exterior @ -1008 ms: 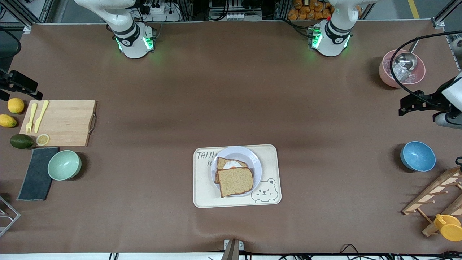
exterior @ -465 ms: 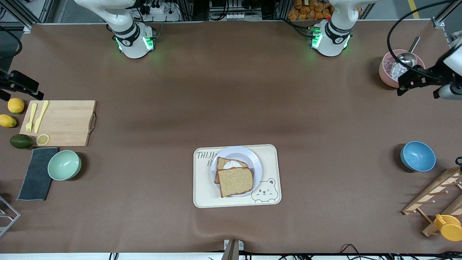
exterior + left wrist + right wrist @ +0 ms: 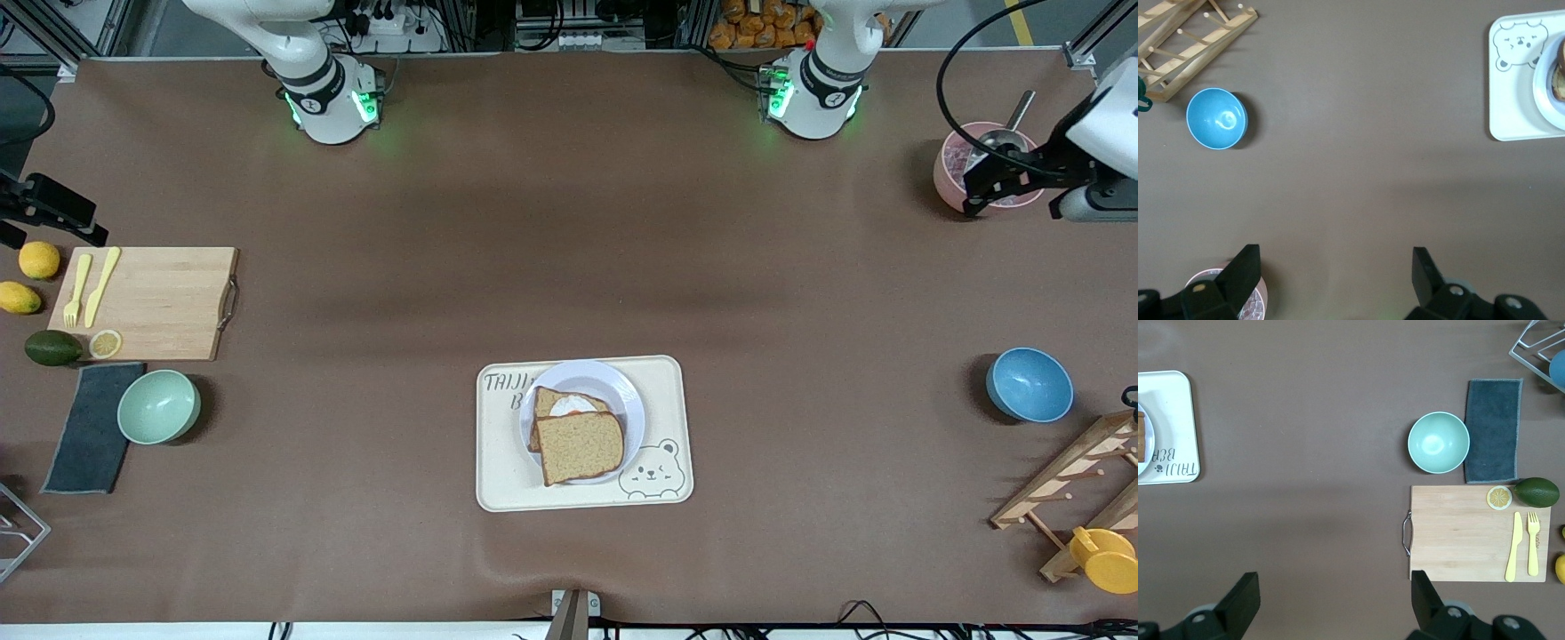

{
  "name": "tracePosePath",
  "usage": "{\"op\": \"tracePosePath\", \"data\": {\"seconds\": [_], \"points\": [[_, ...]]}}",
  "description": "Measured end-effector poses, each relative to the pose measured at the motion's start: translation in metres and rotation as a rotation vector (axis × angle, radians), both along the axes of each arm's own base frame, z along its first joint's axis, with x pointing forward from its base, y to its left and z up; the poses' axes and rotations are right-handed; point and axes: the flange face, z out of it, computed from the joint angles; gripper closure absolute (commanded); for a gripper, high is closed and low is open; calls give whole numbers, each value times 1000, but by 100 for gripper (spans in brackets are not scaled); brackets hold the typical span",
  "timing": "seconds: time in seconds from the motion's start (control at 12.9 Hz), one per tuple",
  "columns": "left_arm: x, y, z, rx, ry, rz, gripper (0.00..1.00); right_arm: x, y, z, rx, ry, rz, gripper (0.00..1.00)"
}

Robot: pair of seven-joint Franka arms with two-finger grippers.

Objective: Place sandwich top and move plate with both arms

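The left end effector [image 3: 973,191] hangs open over the pink bowl [image 3: 953,182], the right end effector [image 3: 1333,600] open near the wooden board [image 3: 160,302], while the plain brown bread slice [image 3: 580,447] lies on the round pale plate [image 3: 622,396] mid-bench.

The sandwich top [image 3: 580,447] covers most of the fried egg [image 3: 572,405] and the lower slice beneath it, and the plate [image 3: 622,391] hides part of the lettering on the tray [image 3: 498,484] (only "TAIJI" and a "B" show). Toward the right arm's end of the table from the tray, the right gripper [image 3: 40,213] is cut off by the front view's edge.
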Motion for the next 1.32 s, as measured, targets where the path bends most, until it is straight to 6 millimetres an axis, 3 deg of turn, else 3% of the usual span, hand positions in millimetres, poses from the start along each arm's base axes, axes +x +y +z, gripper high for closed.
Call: {"op": "tracePosePath", "data": {"seconds": [0.15, 0.47, 1.01, 1.32], "points": [[6, 8, 0, -3, -10, 13, 0, 0, 0, 0, 0, 0, 0, 0], [15, 3, 2, -6, -19, 4, 0, 0, 0, 0, 0, 0, 0, 0], [13, 1, 7, -8, -23, -1, 0, 0, 0, 0, 0, 0, 0, 0], [10, 12, 10, -10, -21, 16, 0, 0, 0, 0, 0, 0, 0, 0]]}}
